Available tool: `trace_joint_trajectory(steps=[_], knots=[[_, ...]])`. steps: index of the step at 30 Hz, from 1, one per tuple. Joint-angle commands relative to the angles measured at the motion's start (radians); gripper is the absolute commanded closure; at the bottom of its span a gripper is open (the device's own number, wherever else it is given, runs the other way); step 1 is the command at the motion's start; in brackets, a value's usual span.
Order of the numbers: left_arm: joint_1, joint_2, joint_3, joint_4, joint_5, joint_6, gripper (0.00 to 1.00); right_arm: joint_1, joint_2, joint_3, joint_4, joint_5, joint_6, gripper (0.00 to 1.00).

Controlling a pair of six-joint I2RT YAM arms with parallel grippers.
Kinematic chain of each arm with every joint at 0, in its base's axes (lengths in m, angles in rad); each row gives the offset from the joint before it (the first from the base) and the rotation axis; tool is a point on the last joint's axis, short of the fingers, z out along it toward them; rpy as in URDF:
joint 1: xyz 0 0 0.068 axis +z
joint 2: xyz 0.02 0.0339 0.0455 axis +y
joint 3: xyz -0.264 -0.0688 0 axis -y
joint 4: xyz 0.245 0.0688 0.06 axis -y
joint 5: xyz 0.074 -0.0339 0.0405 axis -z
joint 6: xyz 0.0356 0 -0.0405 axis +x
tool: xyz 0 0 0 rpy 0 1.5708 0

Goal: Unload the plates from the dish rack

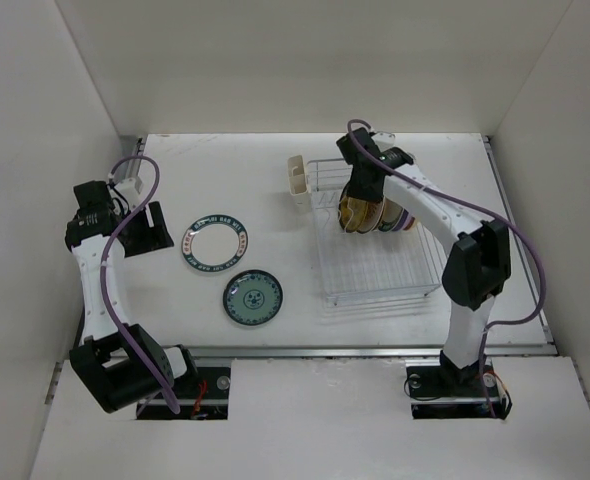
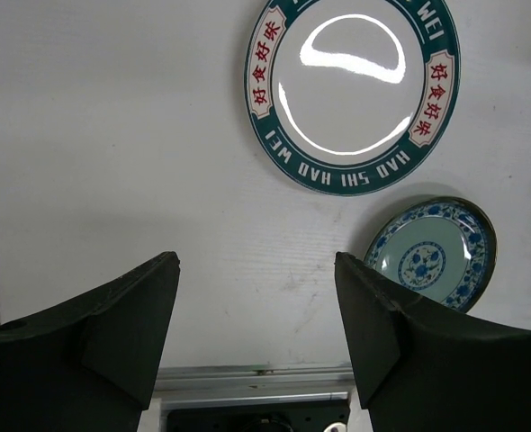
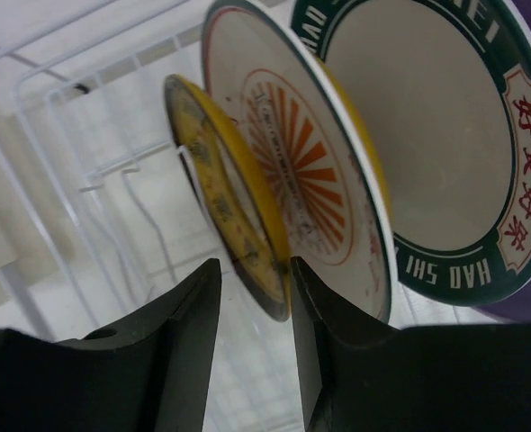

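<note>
**Top view:** The right gripper [image 1: 360, 207] reaches into the dish rack [image 1: 375, 285] at the table's 2 o'clock, at the racked plates [image 1: 380, 215] standing on edge. A teal-rimmed plate [image 1: 215, 245] and a blue-patterned plate [image 1: 253, 298] lie flat at the rack's 9 o'clock, near the left gripper [image 1: 150, 225].

**Left wrist view:** The left gripper [image 2: 256, 270] hangs spread wide and empty over the table [image 2: 112, 135]. The teal-rimmed plate [image 2: 351, 90] is at 12 o'clock, the blue-patterned plate [image 2: 432, 254] at 3.

**Right wrist view:** The right gripper [image 3: 255, 270] straddles the rim of the amber-yellow plate [image 3: 220, 198], one finger against it, a gap at the other. It is not yet clamped. The orange-centred plate [image 3: 292, 153] stands just behind.

The third plate's pick appears under way. Next: pinch firmly, then lift straight up, clear of the prongs and the neighbouring plate.
</note>
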State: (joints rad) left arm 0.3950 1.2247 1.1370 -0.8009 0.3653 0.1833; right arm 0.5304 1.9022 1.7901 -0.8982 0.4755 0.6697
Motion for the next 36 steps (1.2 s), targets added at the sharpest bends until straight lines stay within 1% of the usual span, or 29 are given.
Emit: trace_joint_trajectory(steps=[1,4,6,7,8,9,11,12,15,16,17,19,23,24,25,27,29,30,32,33,34,35,36], knots=[[0.004,-0.028,-0.019,-0.014,0.003,0.016,0.33,-0.003,0.006,0.009,-0.042,0.066,0.031,0.58],[0.004,-0.028,-0.019,-0.023,0.003,0.016,0.33,-0.003,0.006,-0.001,-0.042,0.078,0.041,0.58],[0.004,-0.028,-0.019,-0.023,0.003,0.016,0.33,-0.003,0.006,-0.011,-0.051,0.103,0.041,0.51],[0.004,-0.028,-0.019,-0.023,0.003,0.016,0.33,-0.003,0.006,-0.021,-0.051,0.103,0.041,0.5],[0.004,-0.028,-0.019,-0.023,0.003,0.016,0.33,-0.003,0.015,-0.021,-0.042,0.103,0.041,0.5],[0.004,-0.028,-0.028,-0.023,0.003,0.016,0.33,-0.003,0.024,-0.021,-0.033,0.089,0.028,0.52],[0.004,-0.028,-0.028,-0.023,0.003,0.016,0.33,-0.003,0.059,-0.031,-0.004,0.069,0.019,0.62],[0.004,-0.028,-0.028,-0.023,0.012,0.016,0.33,-0.003,0.072,-0.031,-0.004,0.057,0.005,0.74],[0.004,-0.028,-0.019,-0.033,0.012,0.016,0.33,-0.003,0.107,-0.002,-0.004,0.057,-0.004,0.91],[0.004,-0.028,-0.019,-0.034,0.012,0.016,0.33,-0.003,0.107,-0.001,-0.004,0.057,-0.004,1.0],[0.004,-0.028,-0.019,-0.044,0.012,0.016,0.33,-0.003,0.107,0.011,-0.016,0.066,-0.004,1.0],[0.004,-0.028,-0.01,-0.044,0.012,0.025,0.33,-0.003,0.054,0.02,-0.027,0.084,-0.004,1.0],[0.004,-0.028,0.0,-0.044,0.012,0.025,0.33,0.045,-0.055,0.081,-0.103,0.208,-0.016,1.0],[0.004,-0.028,0.0,-0.044,0.012,0.025,0.33,0.069,-0.074,0.13,-0.131,0.269,-0.016,1.0],[0.004,-0.037,0.009,-0.044,0.012,0.025,0.33,0.083,-0.112,0.153,-0.18,0.293,-0.016,1.0],[0.004,-0.037,0.018,-0.044,0.012,0.016,0.33,0.127,-0.156,0.183,-0.209,0.327,-0.016,1.0],[0.004,-0.047,0.027,-0.044,0.012,0.016,0.33,0.158,-0.225,0.174,-0.209,0.327,-0.027,1.0],[0.004,-0.047,0.027,-0.044,0.012,0.016,0.33,0.174,-0.244,0.158,-0.209,0.307,-0.036,1.0],[0.004,-0.047,0.027,-0.044,0.001,0.016,0.33,0.216,-0.287,0.085,-0.153,0.201,-0.061,1.0],[0.004,-0.047,0.018,-0.044,0.001,0.007,0.33,0.227,-0.287,0.05,-0.119,0.136,-0.118,1.0],[0.004,-0.047,0.018,-0.044,-0.008,0.007,0.33,0.236,-0.298,0.014,-0.087,-0.017,-0.143,1.0],[0.004,-0.047,0.018,-0.035,-0.008,-0.002,0.33,0.252,-0.298,-0.054,-0.021,-0.09,-0.162,1.0],[0.004,-0.047,0.018,-0.035,-0.008,-0.002,0.33,0.261,-0.287,-0.089,0.019,-0.159,-0.192,1.0]])
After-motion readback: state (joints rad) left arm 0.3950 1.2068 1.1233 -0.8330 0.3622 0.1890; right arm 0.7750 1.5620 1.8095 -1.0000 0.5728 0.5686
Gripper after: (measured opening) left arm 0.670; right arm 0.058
